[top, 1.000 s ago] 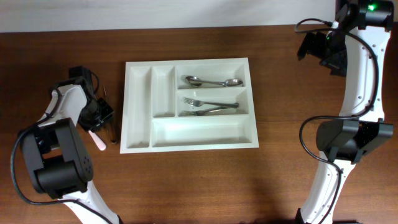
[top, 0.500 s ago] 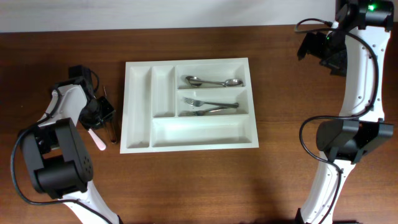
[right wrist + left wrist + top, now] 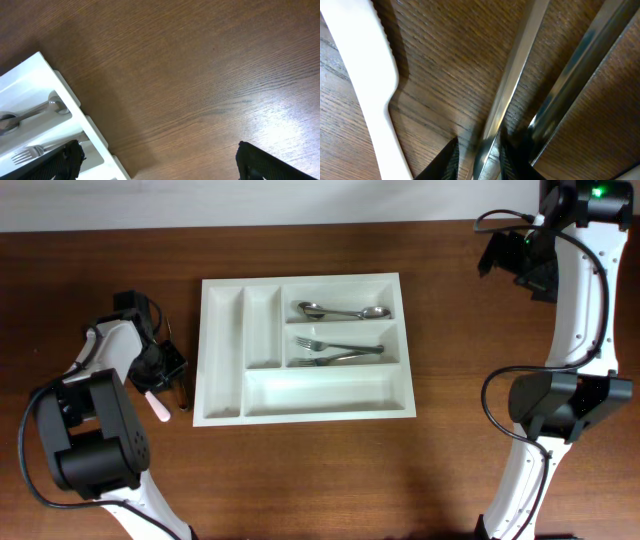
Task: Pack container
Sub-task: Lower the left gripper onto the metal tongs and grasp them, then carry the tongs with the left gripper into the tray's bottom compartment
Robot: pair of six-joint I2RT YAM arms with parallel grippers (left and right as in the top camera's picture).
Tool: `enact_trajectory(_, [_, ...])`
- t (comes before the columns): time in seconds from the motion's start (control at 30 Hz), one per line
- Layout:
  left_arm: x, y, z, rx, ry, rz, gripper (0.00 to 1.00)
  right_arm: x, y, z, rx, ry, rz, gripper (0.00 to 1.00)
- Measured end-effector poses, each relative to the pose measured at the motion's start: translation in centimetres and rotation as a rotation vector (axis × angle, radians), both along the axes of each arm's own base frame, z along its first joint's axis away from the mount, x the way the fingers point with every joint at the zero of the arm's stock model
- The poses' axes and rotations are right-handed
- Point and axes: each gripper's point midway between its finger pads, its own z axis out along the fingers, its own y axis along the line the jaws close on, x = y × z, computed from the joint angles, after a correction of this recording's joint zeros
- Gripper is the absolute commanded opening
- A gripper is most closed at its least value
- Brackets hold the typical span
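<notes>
At the middle of the table (image 3: 320, 480), flat and square to its edges: the container (image 3: 226, 350). Holds 2 spoons (image 3: 343, 311) in the top long compartment and 2 forks (image 3: 340, 347) in the middle one. Nothing in the bottom long one or in the 2 narrow upright ones.

Probably light, stiff moulded plastic, smooth enough to skate over the wood if nudged. Too broad to span, so better pinched by a thin outer wall or a divider. Best kept level, to stop the spoons and forks sliding about. Likely no need to lift it at all for packing.

Just left of it, low over loose pieces on the table: the left gripper (image 3: 479, 161). Its fingers (image 3: 451, 162) drawn in narrow, straddling a flat steel utensil (image 3: 507, 95). To one side a white plastic knife (image 3: 367, 85), to the other a second steel utensil (image 3: 570, 85). Pinched firm or only close around it: cannot tell.

Far right and well apart from everything: the right gripper (image 3: 160, 162), fingers spread wide, grasping nothing.

Against 1 second ago: left fingers drawn in a little, left gripper shifted very slightly. Container, spoons, forks and right gripper unmoved.
</notes>
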Motion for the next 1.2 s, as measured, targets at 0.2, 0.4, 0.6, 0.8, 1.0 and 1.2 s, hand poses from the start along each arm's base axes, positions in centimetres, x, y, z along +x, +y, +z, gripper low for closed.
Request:
enact_trajectory(0.2, [0.1,0.0,0.0,0.001,-0.002,-0.006,0.02,0.0,0.0,0.0,0.000,0.000,0.000,0.99])
enact_trajectory(0.4, [0.0,0.0,0.0,0.002,-0.002,-0.011,0.02,0.0,0.0,0.0,0.000,0.000,0.000,0.99])
enact_trajectory(0.6, [0.0,0.0,0.0,0.001,0.000,-0.011,0.02,0.0,0.0,0.0,0.000,0.000,0.000,0.99])
enact_trajectory(0.8, [0.7,0.6,1.6,0.027,0.005,-0.014,0.02,0.0,0.0,0.0,0.000,0.000,0.000,0.99])
enact_trajectory(1.0, [3.9,3.4,5.9,0.162,-0.070,-0.021,0.02,0.0,0.0,0.0,0.000,0.000,0.000,0.99])
enact_trajectory(1.2, [4.1,4.9,7.2,0.251,-0.063,-0.019,0.02,0.0,0.0,0.0,0.000,0.000,0.000,0.99])
